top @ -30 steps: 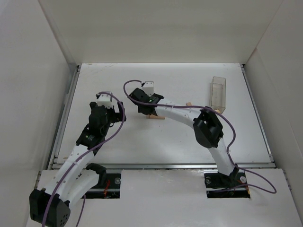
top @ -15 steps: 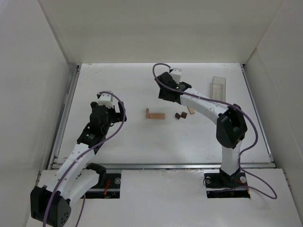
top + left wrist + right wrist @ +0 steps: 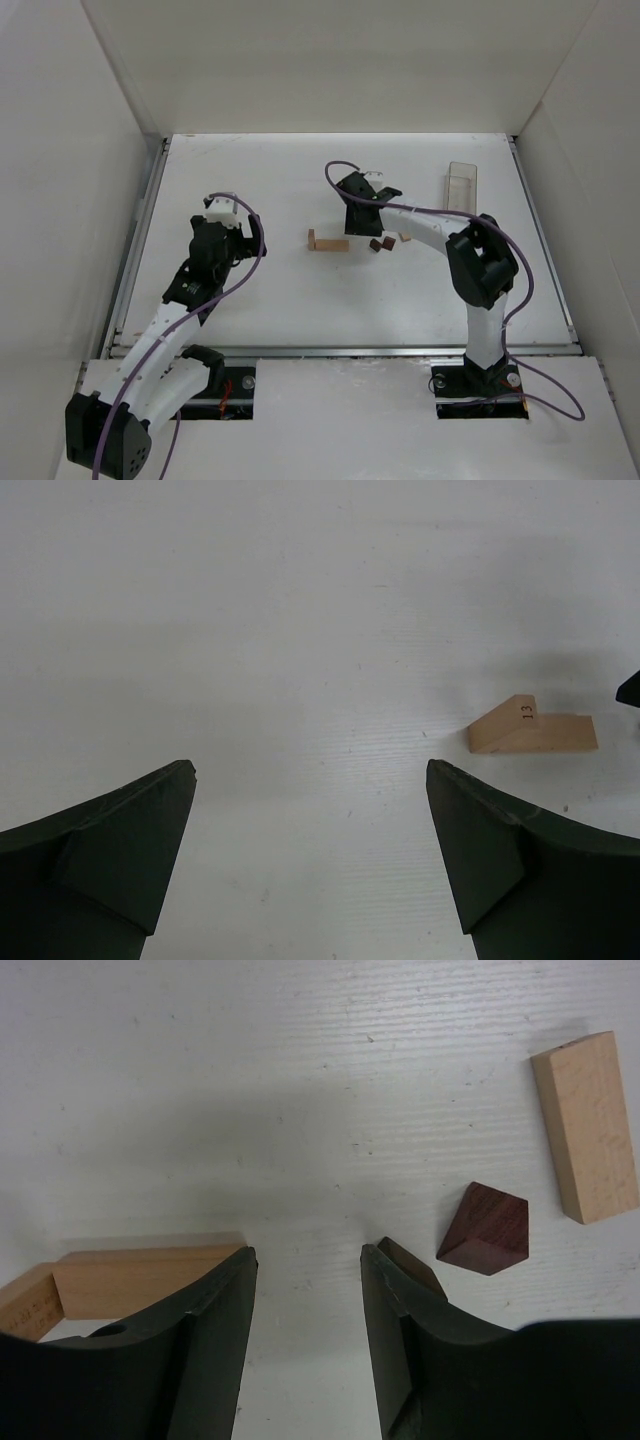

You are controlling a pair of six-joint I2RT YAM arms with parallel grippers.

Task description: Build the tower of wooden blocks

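Comes back nearer than before, with right pincer (image 3: pixel 307 1255) spread and empty, dark block (image 3: pixel 485 1228) just to its right, tan bars (image 3: pixel 120 1280) to its left, left pincer (image 3: pixel 308 770) spread wide, far off.

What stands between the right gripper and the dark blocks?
Nothing visible does. The open right gripper is empty. The nearer dark block lies beside one finger, and the second dark block sits just beyond it.

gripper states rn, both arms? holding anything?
Left gripper: open wide, holding nothing.
Right gripper: partly open, nothing between its fingers.
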